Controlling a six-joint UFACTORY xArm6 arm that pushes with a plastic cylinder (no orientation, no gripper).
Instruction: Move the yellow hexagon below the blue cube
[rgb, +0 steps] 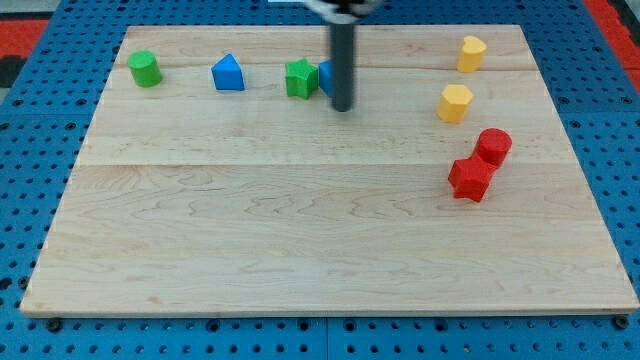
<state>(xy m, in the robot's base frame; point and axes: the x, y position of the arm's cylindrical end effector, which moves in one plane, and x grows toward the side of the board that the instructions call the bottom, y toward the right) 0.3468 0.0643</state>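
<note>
My tip (343, 108) sat upper centre, a bare rod holding nothing, covering most of the blue cube (325, 76) just beside the green star (300, 78). Yellow hexagon (455, 103) lay well apart toward the frame's right, level with the tip. Another yellow block (472, 53) sat above it.

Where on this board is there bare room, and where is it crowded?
Free: the whole lower half, below my tip and left of the red blocks. Crowded: the top row, green cylinder to blue cube, and yellow blocks at right.
</note>
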